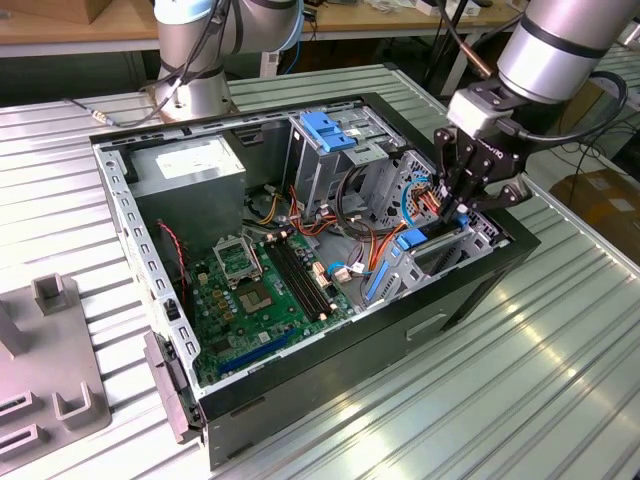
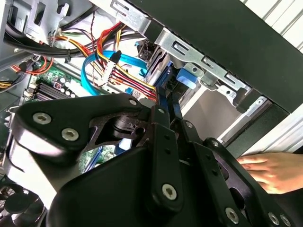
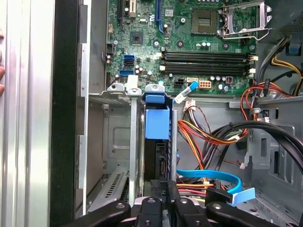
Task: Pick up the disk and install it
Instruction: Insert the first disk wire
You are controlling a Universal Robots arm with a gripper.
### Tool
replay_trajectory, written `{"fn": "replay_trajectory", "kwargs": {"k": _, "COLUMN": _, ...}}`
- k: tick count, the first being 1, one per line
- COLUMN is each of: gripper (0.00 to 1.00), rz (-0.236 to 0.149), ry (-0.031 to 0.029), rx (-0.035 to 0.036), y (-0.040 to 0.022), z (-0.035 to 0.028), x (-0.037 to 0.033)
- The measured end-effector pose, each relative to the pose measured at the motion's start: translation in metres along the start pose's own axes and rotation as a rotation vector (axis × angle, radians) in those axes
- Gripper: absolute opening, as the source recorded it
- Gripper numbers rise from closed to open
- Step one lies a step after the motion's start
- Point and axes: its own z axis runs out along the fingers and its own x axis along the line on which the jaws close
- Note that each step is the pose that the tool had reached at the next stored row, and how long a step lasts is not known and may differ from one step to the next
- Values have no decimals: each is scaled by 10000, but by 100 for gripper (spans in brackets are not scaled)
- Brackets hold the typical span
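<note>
The disk [image 3: 157, 124] is sitting edge-on in a slot of the drive bay [image 3: 116, 156], at the case [image 1: 470, 290] corner nearest the exterior view's right; its blue caddy face is showing in the first wrist view, with a dark metal body below it. In the exterior view a blue caddy tab [image 1: 412, 239] is peeking out at roughly 8 o'clock from the claw [image 1: 462, 205].

Handling judgement: it is likely rigid and fairly heavy for its size, with smooth metal sides that may be slippery, and it is shock-sensitive. The plastic rail is likely flexing a bit, so the best hold is probably across the two flat faces or the rail edges, not the tab.

The claw [image 3: 161, 198] is coming in from 6 o'clock in the first wrist view, fingers close together and pinching the disk's near edge; in the second wrist view the fingertips [image 2: 165, 101] are meeting at a thin blue edge. It appears clamped on the disk, partway into the slot.

Yellow-red wires [image 3: 208, 135] and a blue cable [image 3: 208, 176] are lying just beside the bay, toward 3 o'clock. The motherboard [image 3: 189, 42] is at 12 o'clock. A hand [image 2: 270, 170] is resting on the counter [image 1: 520, 390] outside the case.
</note>
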Motion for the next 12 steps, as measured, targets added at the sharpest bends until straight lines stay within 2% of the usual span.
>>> {"fn": "replay_trajectory", "kwargs": {"k": 8, "gripper": 16, "rz": 0, "ry": 7, "rx": -1, "y": 0, "z": 56, "x": 0}}
{"fn": "replay_trajectory", "kwargs": {"k": 12, "gripper": 16, "rz": 0, "ry": -2, "rx": -1, "y": 0, "z": 65, "x": 0}}
